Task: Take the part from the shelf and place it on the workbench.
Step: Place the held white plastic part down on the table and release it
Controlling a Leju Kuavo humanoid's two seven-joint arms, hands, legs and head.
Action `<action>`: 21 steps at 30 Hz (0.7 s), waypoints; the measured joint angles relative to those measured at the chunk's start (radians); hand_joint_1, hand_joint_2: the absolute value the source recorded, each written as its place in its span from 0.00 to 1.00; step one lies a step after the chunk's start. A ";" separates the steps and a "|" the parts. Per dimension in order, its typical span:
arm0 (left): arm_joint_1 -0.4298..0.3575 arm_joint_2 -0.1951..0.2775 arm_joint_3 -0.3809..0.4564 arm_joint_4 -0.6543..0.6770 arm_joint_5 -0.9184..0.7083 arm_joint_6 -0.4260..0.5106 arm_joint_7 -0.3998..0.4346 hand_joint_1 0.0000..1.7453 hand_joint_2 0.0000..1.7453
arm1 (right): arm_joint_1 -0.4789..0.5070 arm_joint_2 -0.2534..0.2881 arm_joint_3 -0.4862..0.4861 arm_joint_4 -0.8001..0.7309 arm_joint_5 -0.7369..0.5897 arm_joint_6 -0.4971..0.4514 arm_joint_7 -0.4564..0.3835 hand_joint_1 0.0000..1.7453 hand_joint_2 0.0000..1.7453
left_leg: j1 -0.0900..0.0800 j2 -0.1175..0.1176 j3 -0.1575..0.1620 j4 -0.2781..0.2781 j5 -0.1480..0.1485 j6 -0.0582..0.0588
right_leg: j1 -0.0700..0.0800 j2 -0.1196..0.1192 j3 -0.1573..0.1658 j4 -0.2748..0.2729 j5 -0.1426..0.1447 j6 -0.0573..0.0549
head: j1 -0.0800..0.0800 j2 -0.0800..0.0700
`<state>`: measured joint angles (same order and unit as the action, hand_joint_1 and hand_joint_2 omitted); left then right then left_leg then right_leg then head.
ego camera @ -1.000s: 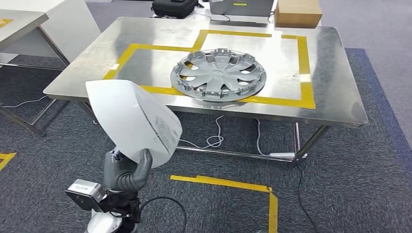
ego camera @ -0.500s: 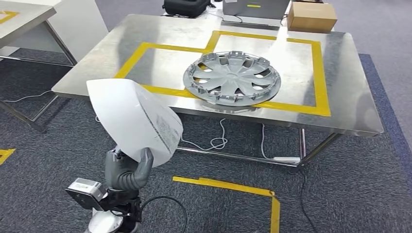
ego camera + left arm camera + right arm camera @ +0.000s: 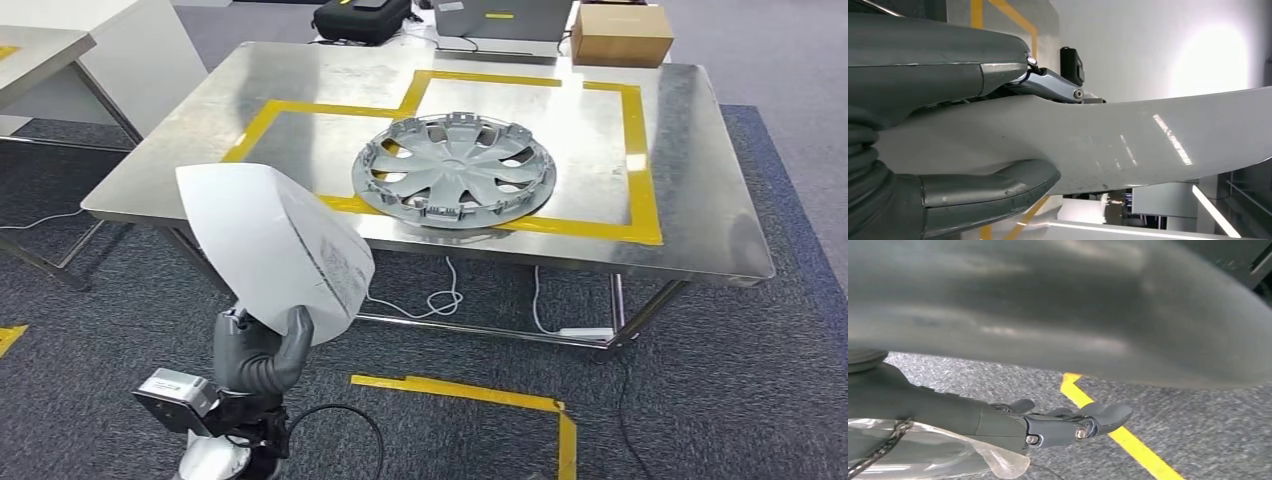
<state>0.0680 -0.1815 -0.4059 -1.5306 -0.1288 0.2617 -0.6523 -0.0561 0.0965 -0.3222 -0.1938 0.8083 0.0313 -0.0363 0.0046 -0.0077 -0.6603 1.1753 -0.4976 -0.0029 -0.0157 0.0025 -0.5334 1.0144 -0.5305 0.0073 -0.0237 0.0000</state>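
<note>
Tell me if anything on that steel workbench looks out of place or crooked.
The hubcap sits askew of the marked zones: it lies across the yellow tape rather than inside an outlined box. Nothing else on the workbench looks spilled or damaged.

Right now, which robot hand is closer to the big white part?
Left. The left hand grips the white part at its lower edge; the right hand hangs over the floor, touching nothing.
</note>
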 joint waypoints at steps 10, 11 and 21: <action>-0.004 -0.004 -0.001 0.000 -0.004 0.000 0.001 1.00 1.00 | -0.009 0.000 -0.002 0.000 0.001 0.001 -0.004 0.00 0.00 | -0.002 0.000 0.090 -0.155 0.008 0.050 | 0.003 -0.003 -0.087 0.180 -0.090 0.049 | 0.013 0.000; -0.004 -0.004 -0.001 0.000 -0.004 0.000 0.001 1.00 1.00 | -0.007 0.000 -0.002 0.000 0.001 0.001 -0.004 0.00 0.00 | -0.002 0.000 0.094 -0.155 0.003 0.051 | 0.003 -0.003 -0.129 0.237 -0.104 0.051 | 0.014 0.000; -0.003 -0.004 -0.001 0.001 -0.004 0.000 0.002 1.00 1.00 | 0.001 0.000 -0.005 0.000 0.002 0.001 -0.003 0.00 0.00 | -0.009 -0.002 0.149 -0.137 -0.050 0.021 | 0.008 -0.005 -0.084 0.014 0.053 0.011 | 0.009 0.000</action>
<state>0.0649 -0.1859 -0.4070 -1.5296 -0.1329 0.2613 -0.6505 -0.0553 0.0967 -0.3275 -0.1937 0.8101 0.0327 -0.0398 -0.0042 -0.0100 -0.5117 1.0382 -0.5472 0.0177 -0.0076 -0.0023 -0.6176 1.0288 -0.4775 0.0181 -0.0145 0.0000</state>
